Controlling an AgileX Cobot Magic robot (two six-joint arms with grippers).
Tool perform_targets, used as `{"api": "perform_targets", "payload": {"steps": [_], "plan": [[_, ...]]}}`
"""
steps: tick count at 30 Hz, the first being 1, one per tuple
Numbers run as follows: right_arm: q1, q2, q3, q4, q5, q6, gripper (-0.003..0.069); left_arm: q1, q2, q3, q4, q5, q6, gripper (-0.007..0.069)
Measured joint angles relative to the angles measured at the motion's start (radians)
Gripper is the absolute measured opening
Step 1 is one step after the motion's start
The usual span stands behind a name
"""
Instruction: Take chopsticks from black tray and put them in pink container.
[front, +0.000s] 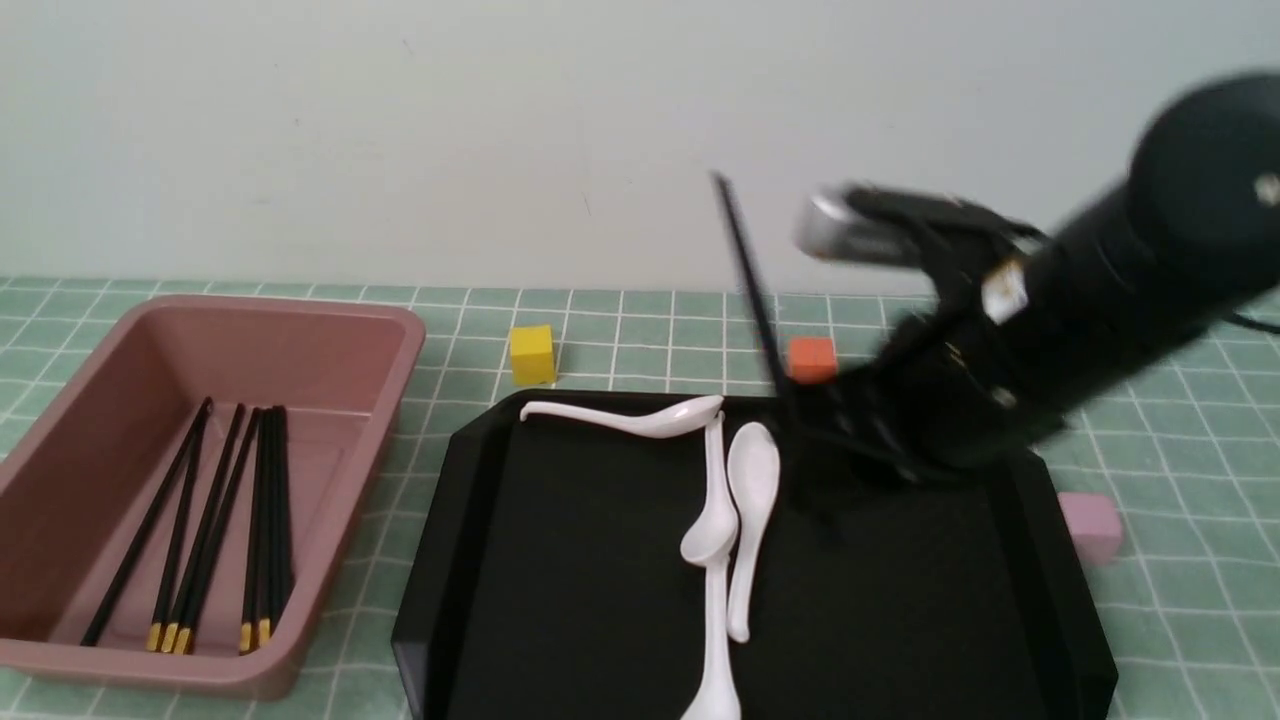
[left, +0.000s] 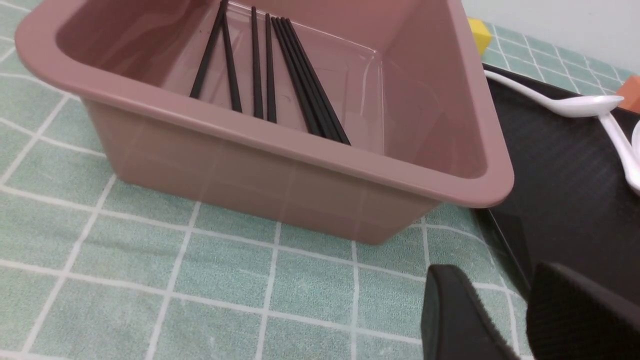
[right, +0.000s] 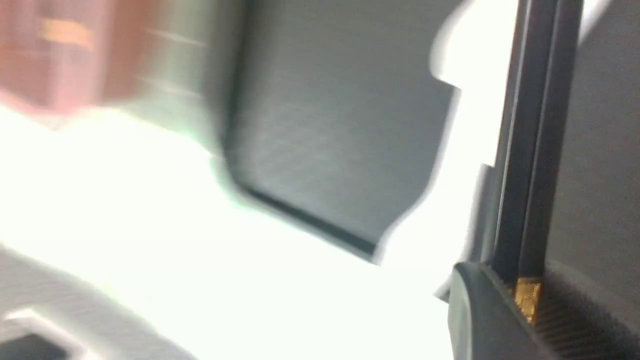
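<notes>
**A:** Starting at the left: what is the left hand (left: 505, 325) doing?

**B:** It is hovering low over the surface (left: 150, 260). It is released, with nothing lying between its fingers (left: 460, 310). The pink container (left: 280, 145) is sitting just ahead of it, so I am guessing it is waiting clear of the drop. Only the left wrist view is showing this hand.

**A:** And what is the container holding?

**B:** The other chopsticks (front: 215, 520) are lying lengthwise on its floor. The front view is showing their gold ends. In the left wrist view the near wall is hiding those ends.

**A:** Moving right?

**B:** The black tray (front: 450, 520) is lying between the container and the right hand (front: 815, 440). The white spoons (front: 720, 490) are resting on it, just beside that hand.

**A:** Is that hand gripping anything?

**B:** Yes, it is grasping the chopsticks (front: 750, 280) by their butt ends, over the tray's far part. The sticks are pointing steeply up and leaning away from the hand. Pinching them at the end is probably leaving the long tips free to enter the bin first.

**A:** The front view is showing that hand blurred.

**B:** It is, so the right wrist view is helping. There the two sticks are lying side by side, with the gold end pinched between the pads (right: 490, 320). I am not able to tell whether the ends are clear of the tray. The container is sitting well apart from this hand, so I am judging the carry across as not yet done.
</notes>
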Motion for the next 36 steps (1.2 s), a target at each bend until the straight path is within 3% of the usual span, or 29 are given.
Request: {"api": "perform_targets", "payload": {"steps": [7, 17, 24, 31, 36], "plan": [[0.173, 0.273, -0.308, 0.182, -0.141, -0.122, 0.0147, 0.0, 0.0, 0.0, 0.0, 0.0, 0.0, 0.0239], [0.323, 0.707, -0.658, 0.255, -0.37, -0.127, 0.0147, 0.0, 0.0, 0.0, 0.0, 0.0, 0.0, 0.0239], [0.338, 0.847, -0.715, 0.251, -0.42, -0.131, 0.0161, 0.0, 0.0, 0.0, 0.0, 0.0, 0.0, 0.0239], [0.338, 0.84, -0.722, 0.208, -0.357, -0.206, 0.029, 0.0, 0.0, 0.0, 0.0, 0.0, 0.0, 0.0239], [0.335, 0.787, -0.722, 0.177, -0.276, -0.231, 0.0327, 0.0, 0.0, 0.0, 0.0, 0.0, 0.0, 0.0239]]}}
